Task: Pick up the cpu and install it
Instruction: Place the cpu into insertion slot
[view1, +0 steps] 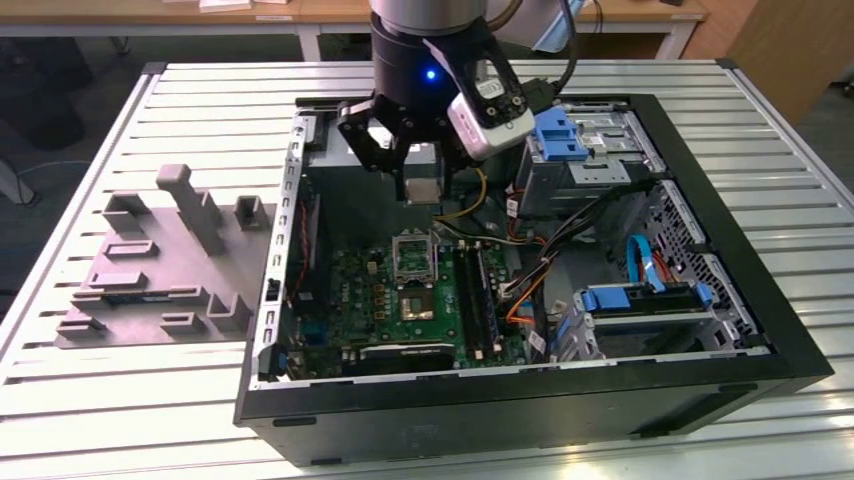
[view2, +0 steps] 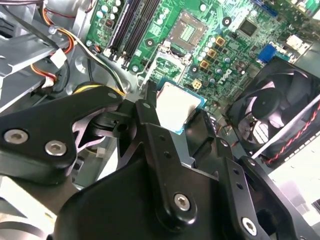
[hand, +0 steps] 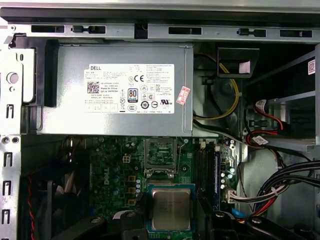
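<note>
One cpu (view1: 423, 190) hangs in jaws inside case (view1: 534, 415).

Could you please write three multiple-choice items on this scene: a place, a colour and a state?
1. Where is the fixture? A. inside the case B. on the table, at the exterior view's left of the case C. on the floor
2. The board is: A. green B. red C. white
3. The cpu is: A. in the socket B. held by the gripper above the board C. on the fixture
1 B: it lies beside the case. 2 A: green around the socket. 3 B: the gripper clamps it; socket empty.
</note>
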